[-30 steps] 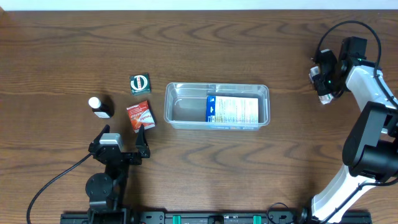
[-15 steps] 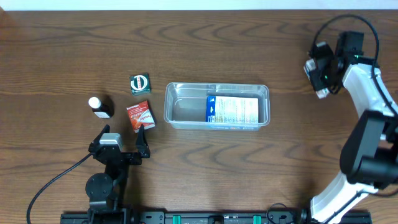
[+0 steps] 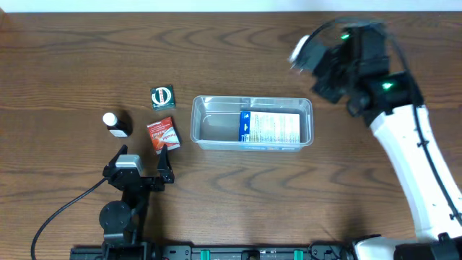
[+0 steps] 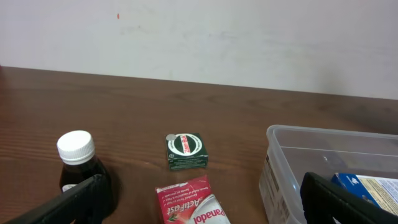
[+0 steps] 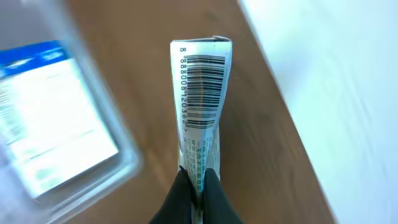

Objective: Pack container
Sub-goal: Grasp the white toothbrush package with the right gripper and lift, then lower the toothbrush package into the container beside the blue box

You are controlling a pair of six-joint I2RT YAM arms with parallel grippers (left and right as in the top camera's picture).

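The clear container [image 3: 198,119] sits mid-table with a blue and white box [image 3: 269,128] lying in its right half. It also shows in the left wrist view [image 4: 292,162] and blurred in the right wrist view [image 5: 118,155]. My right gripper [image 5: 196,182] is shut on a thin white packet [image 5: 200,87] with a barcode and holds it in the air beyond the container's far right corner [image 3: 299,52]. My left gripper [image 3: 141,165] is open and empty, near the front edge, just short of a red Panadol packet [image 3: 162,134].
A small green box [image 3: 162,97] lies left of the container. A dark bottle with a white cap [image 3: 114,124] stands further left. Both also show in the left wrist view, the green box [image 4: 186,150] and the bottle [image 4: 79,168]. A white wall runs behind the table.
My right arm has swung left from the table's right side toward the container, carrying the white packet. The left arm has not moved.
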